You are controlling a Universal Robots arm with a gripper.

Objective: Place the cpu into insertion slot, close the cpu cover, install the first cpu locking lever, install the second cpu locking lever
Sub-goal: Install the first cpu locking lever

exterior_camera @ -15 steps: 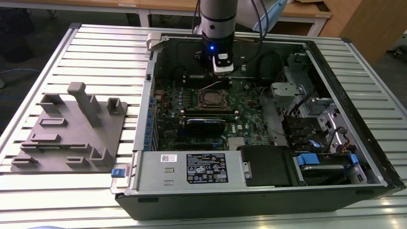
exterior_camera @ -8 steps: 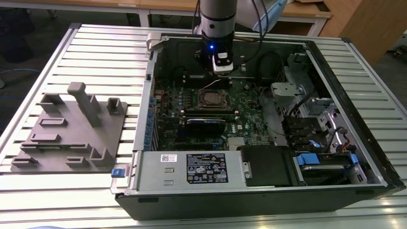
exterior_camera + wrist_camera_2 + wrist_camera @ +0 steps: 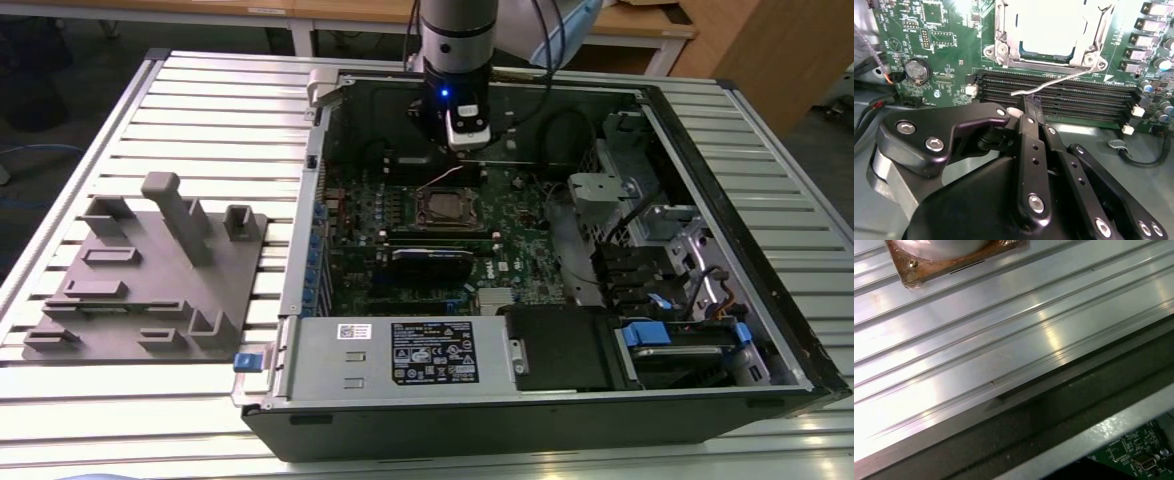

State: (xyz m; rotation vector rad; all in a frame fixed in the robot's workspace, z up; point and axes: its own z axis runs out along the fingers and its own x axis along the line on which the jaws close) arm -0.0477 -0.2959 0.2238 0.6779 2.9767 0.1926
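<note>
The cpu (image 3: pixel 1050 26) lies flat in the insertion slot (image 3: pixel 447 208), its pale silver top showing through the cut-out of the cpu cover (image 3: pixel 1004 35). The cover is down over the chip. From the socket's corner a thin silvery locking lever (image 3: pixel 1069 79) reaches out over the memory slots. In the second wrist view my gripper (image 3: pixel 1030 102) has its black fingers (image 3: pixel 1029 135) pinched together by the lever's bent end, holding nothing. In the exterior view the gripper (image 3: pixel 467 143) hangs inside the open computer case, just behind the socket.
Long black memory slots (image 3: pixel 1064 100) run under the lever, and a coin battery (image 3: pixel 918 70) sits on the green board. A black card with a blue edge (image 3: pixel 430 256), a power supply (image 3: pixel 400 352) and drive bays (image 3: pixel 667 250) crowd the case. A grey fixture (image 3: pixel 147 280) rests on the slatted table (image 3: pixel 1004 340).
</note>
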